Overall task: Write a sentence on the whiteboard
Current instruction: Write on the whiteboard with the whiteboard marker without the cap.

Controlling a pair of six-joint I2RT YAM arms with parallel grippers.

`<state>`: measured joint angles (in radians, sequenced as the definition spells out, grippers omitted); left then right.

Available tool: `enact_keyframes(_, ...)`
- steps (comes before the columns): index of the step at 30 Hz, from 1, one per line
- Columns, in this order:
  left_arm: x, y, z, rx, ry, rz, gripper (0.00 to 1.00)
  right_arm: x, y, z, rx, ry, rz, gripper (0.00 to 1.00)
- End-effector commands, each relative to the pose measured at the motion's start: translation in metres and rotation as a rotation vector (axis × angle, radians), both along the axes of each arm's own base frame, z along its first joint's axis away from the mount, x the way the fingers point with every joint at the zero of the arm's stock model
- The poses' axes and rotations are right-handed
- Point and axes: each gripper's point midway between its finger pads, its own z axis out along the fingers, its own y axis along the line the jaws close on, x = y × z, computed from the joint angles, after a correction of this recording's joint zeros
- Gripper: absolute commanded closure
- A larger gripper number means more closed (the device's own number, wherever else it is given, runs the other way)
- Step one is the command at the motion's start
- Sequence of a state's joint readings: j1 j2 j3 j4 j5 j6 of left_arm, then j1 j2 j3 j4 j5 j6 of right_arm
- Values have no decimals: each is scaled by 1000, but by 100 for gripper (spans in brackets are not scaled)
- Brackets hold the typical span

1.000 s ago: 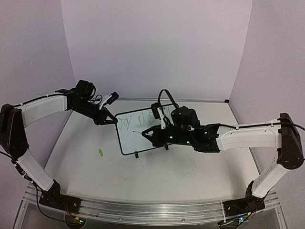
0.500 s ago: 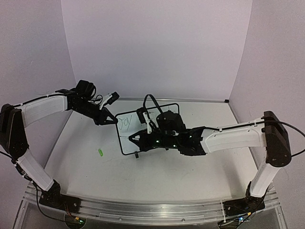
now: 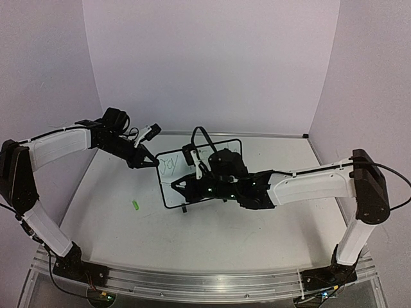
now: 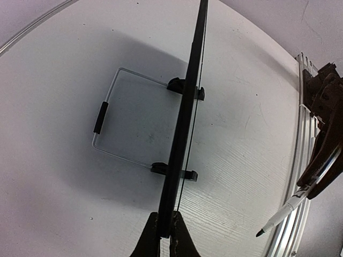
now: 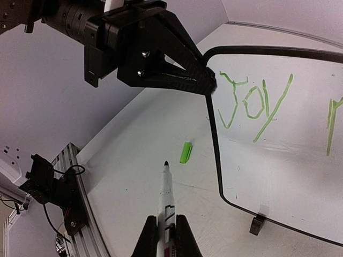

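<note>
Since a second ago the right pincer [image 3: 174, 185] has swept left across the whiteboard [image 3: 172, 196], from about its middle to its near-left corner, most of that travel coming in the first half-second; the left arm shows no change of position. The right pincer is closed tight on a marker [image 5: 167, 187], whose uncapped tip points away from the wrist. In the right wrist view the tip hangs over the bare surface [image 3: 115, 224] just left of the board's frame, clear of the writing face. The left pincer [image 4: 165, 230] is clamped on the board's frame near its far-left corner, holding it upright on its feet in the middle of the surface. Of the sentence [image 5: 252, 107], green "Joy" is legible at the upper left with one further stroke to its right; the remainder is out of frame or masked by the right arm. The board below "Joy" is blank. Assessment: this reads as a return for a second line, which is not yet begun. The tip must next be brought right onto the face beneath "Joy". A green cap [image 5: 185, 153] lies on the surface left of the board.
</note>
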<state>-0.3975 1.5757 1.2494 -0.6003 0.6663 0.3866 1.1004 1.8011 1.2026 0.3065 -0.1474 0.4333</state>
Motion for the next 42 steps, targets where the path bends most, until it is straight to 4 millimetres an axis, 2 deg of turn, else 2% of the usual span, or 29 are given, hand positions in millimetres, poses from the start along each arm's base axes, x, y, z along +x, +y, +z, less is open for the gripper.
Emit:
enact_keyframes(1, 9, 4, -19, 98, -34, 17, 100, 1, 4, 19, 59, -11, -14, 100)
enact_keyframes(9, 9, 4, -21, 98, -29, 16, 100, -1, -7, 22, 61, -4, -39, 100)
enact_keyframes(27, 10, 4, -21, 103, -30, 16, 100, -2, -13, 43, 80, 31, -58, 100)
enact_keyframes(36, 7, 1, -18, 79, -27, 7, 100, 5, -30, 41, 54, 13, -116, 100)
enact_keyframes(42, 6, -1, -15, 62, -32, 4, 100, 1, -39, 45, 67, 10, -122, 100)
